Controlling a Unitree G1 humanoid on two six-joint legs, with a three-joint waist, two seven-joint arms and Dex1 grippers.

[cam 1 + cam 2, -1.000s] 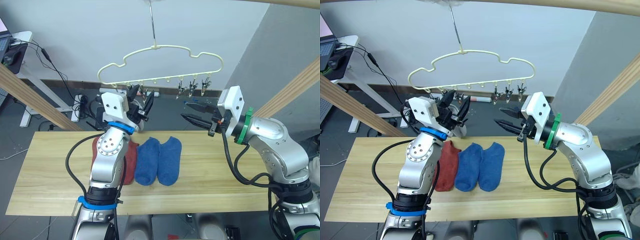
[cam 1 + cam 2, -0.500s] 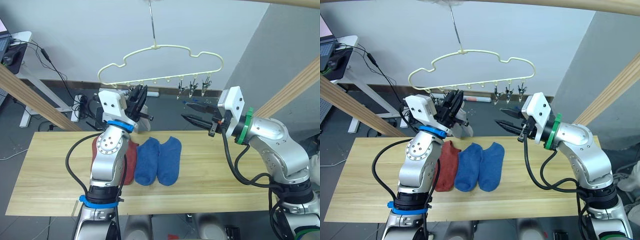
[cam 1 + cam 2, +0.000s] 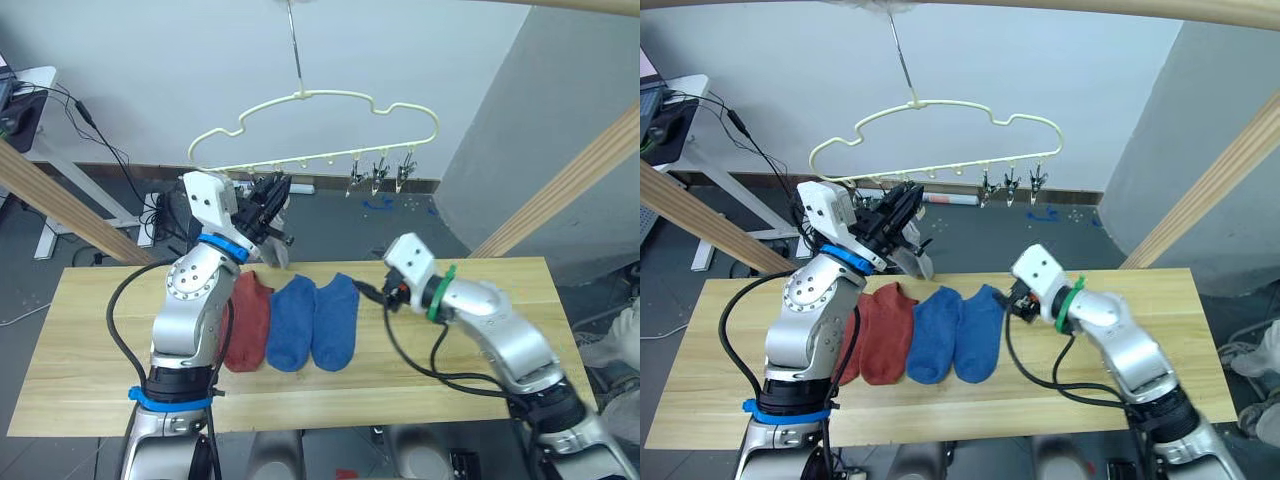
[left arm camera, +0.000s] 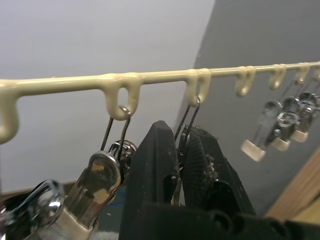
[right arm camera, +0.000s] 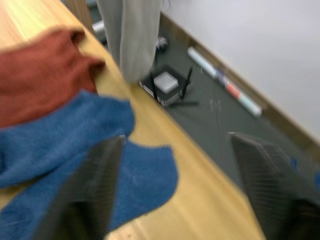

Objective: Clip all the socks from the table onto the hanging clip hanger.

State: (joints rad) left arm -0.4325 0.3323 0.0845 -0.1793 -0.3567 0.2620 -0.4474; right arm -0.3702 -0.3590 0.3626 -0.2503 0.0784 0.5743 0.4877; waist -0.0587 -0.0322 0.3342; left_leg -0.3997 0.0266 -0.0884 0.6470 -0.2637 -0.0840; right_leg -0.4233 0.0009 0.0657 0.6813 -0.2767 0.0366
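Observation:
The pale yellow clip hanger (image 3: 320, 100) hangs by its hook above the table (image 3: 90, 340). My left gripper (image 3: 274, 192) is raised to its left clips and is shut on a metal clip (image 4: 183, 131). A light grey sock (image 3: 912, 262) hangs just below that gripper. Two rust-red socks (image 3: 248, 320) and two blue socks (image 3: 291, 322) (image 3: 336, 320) lie side by side on the table. My right gripper (image 5: 180, 175) is low over the table at the right blue sock's cuff edge, open, with its fingers (image 5: 97, 185) wide apart and nothing between them.
Three free clips (image 3: 378, 176) hang at the hanger's right end. Thick wooden poles slant at left (image 3: 50, 195) and right (image 3: 560, 190). A desk with cables (image 3: 30, 95) stands at the far left. Small items lie on the floor (image 5: 167, 82) behind the table.
My right arm has dropped from beside the hanger to the table by the blue socks. My left gripper's fingers, spread a second ago, have closed at the clip. The camera has shifted a little.

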